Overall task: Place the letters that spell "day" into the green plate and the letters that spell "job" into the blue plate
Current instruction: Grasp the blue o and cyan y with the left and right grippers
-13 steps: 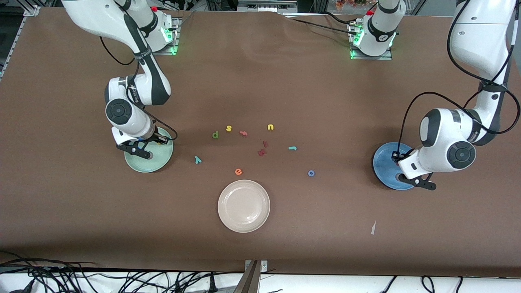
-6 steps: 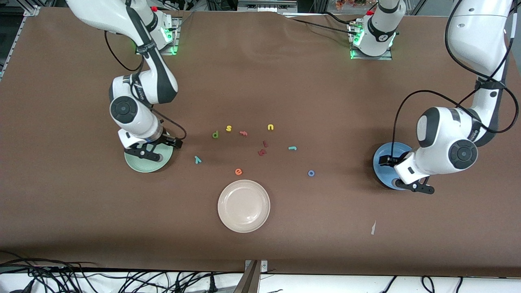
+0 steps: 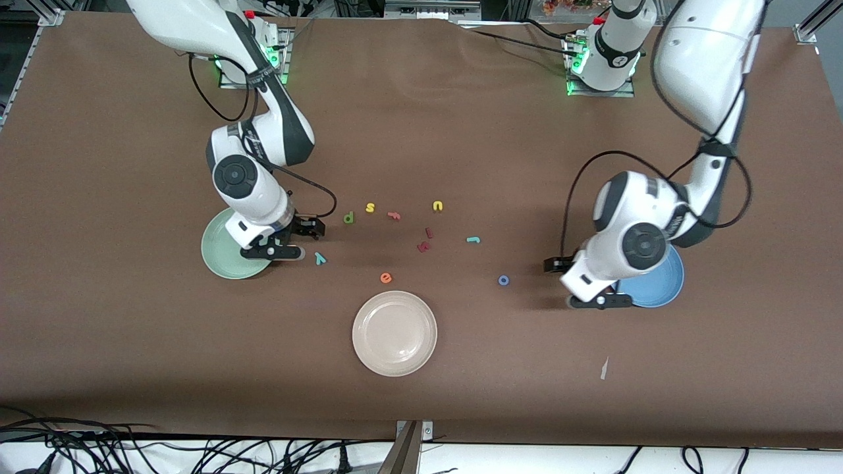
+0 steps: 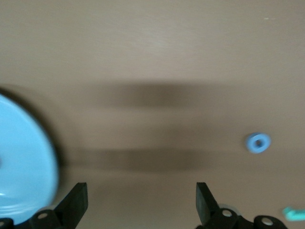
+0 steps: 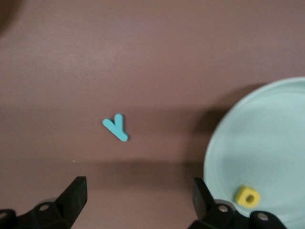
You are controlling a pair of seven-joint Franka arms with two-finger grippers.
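The green plate (image 3: 224, 257) lies toward the right arm's end, and the yellow a (image 5: 247, 196) rests in it (image 5: 267, 143). My right gripper (image 3: 280, 252) hangs open and empty (image 5: 138, 191) over that plate's edge, beside the teal y (image 3: 320, 258) (image 5: 116, 127). The dark green d (image 3: 348, 216) lies farther back. The blue plate (image 3: 662, 286) (image 4: 24, 167) sits toward the left arm's end. Open and empty, my left gripper (image 3: 593, 301) (image 4: 140, 195) is over bare table beside it. The blue o (image 3: 503, 280) (image 4: 258, 142) and teal j (image 3: 473, 239) lie toward the middle.
A beige plate (image 3: 394, 333) lies nearest the front camera. Around the middle are an orange e (image 3: 386, 278), a yellow s (image 3: 370, 207), a yellow u (image 3: 438, 206), a salmon piece (image 3: 394, 214) and two dark red pieces (image 3: 425, 245).
Both grippers have opened and swung off their plates toward the table's middle, the right toward the y, the left toward the o. The loose letters have not moved.
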